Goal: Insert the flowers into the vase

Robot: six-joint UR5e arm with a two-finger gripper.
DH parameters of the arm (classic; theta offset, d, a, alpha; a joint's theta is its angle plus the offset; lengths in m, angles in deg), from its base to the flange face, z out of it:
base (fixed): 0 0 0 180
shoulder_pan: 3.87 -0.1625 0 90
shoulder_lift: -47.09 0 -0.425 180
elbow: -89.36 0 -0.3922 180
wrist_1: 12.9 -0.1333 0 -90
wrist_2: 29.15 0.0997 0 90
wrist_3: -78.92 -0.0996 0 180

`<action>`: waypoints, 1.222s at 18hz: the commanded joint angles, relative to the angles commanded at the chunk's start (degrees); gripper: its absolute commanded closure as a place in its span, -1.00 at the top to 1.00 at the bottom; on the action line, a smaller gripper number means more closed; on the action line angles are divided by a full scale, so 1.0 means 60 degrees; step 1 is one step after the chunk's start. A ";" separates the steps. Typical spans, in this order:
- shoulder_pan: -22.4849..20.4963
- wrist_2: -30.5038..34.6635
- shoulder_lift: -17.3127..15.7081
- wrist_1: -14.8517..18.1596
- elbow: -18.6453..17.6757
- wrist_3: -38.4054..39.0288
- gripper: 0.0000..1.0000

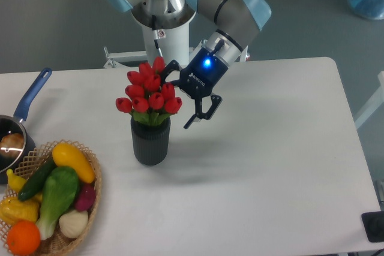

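The flowers (150, 93) stand with their stems down in the mouth of the vase (150, 141), which sits upright on the worktop (270, 160), and the gripper (187, 97) is just beside the bunch, its fingers (203, 114) spread wide and holding nothing. To finish cleanly, I judge the arm should back straight away from the vase (no sideways sweep) so the near finger does not snag a bud or tip the vase. Small white lettering runs along the gripper's body beside its blue light, reading ROBOTIQ.
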 joint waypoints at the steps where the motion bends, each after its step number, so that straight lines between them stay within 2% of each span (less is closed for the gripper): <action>1: 0.0015 0.0030 -0.0001 0.0117 0.0029 0.0044 1.00; 6: 0.0350 -0.0013 -0.0176 0.0191 0.0102 0.0292 1.00; 9: 0.0907 0.0030 -0.0177 0.0206 0.0584 0.1126 1.00; 12: 0.1230 0.0045 0.0042 0.0191 0.1010 0.1187 1.00; 16: 0.1274 0.0060 0.0336 0.0191 0.1128 0.1040 1.00; 22: 0.1055 0.0469 0.0234 0.0177 0.1187 0.0996 1.00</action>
